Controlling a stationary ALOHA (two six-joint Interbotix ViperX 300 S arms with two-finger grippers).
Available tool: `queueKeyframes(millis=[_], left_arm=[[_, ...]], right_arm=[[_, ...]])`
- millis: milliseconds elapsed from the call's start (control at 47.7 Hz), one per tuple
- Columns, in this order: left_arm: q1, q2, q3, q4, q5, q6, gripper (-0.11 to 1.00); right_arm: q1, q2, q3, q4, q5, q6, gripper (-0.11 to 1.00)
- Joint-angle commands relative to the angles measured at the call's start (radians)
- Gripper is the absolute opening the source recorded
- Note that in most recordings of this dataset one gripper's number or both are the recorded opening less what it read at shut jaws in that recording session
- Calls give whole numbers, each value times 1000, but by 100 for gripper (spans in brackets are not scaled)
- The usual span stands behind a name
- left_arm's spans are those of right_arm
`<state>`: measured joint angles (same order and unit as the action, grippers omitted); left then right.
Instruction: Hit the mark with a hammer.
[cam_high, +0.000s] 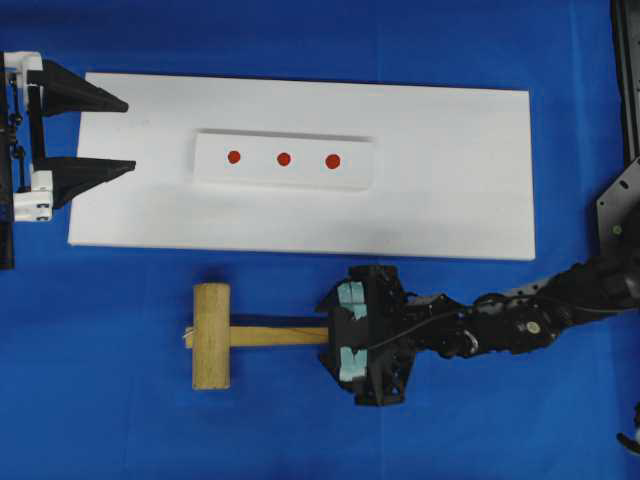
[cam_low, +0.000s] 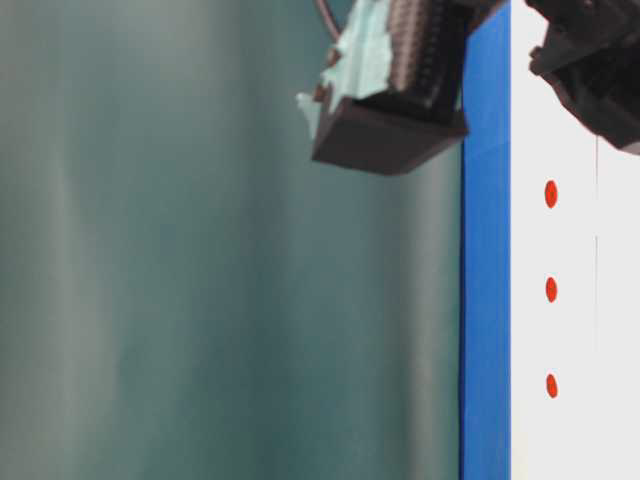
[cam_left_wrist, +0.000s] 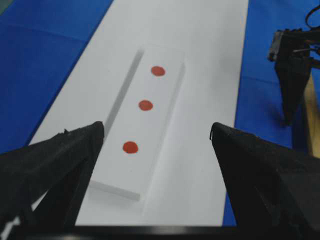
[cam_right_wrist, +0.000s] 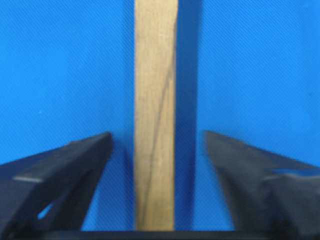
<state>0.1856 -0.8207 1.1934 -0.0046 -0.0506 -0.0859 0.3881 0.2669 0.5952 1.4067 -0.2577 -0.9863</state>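
Observation:
The hammer lies flat on the blue cloth in front of the white board, its thick head (cam_high: 211, 335) to the left and its handle (cam_high: 280, 335) pointing right. My right gripper (cam_high: 335, 332) is open and straddles the handle (cam_right_wrist: 155, 125), with blue cloth showing on both sides between the wood and the fingers (cam_right_wrist: 80, 155). Three red marks (cam_high: 284, 159) sit in a row on a small raised white plate (cam_high: 355, 165). My left gripper (cam_high: 128, 135) is open and empty over the board's left end, facing the marks (cam_left_wrist: 145, 105).
The plate rests on a large white board (cam_high: 450, 210) on the blue cloth (cam_high: 100, 400). A blurred grey-green surface fills the left of the table-level view. The right arm (cam_high: 520, 325) stretches in from the right edge.

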Motion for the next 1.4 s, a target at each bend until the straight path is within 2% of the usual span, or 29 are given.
queueKeyframes(millis=[0,147,398,670,922,1089,1382], left_arm=[[3,2,-9,-2,2,-3,84],[-2,-5,-9,-3,25,-3,84],[-8,-6,-11,-3,32,-2,84],[-9,-11,-11,-3,31,2,84],[-17,-34,-6,-3,28,17,84],[-20,-48,-3,0,25,17,84],[-29,-92,21,2,25,18,84]], right_arm=[[6,-86,-6,0,-11,-9,88],[-5,-207,23,-5,-12,-41,81],[-38,-449,98,-5,-44,-156,81],[-150,-686,219,-3,-81,-272,81],[-244,-928,344,-3,-75,-307,80],[-281,-1075,448,3,-75,-357,80],[-316,-1232,618,75,-74,-365,80]])
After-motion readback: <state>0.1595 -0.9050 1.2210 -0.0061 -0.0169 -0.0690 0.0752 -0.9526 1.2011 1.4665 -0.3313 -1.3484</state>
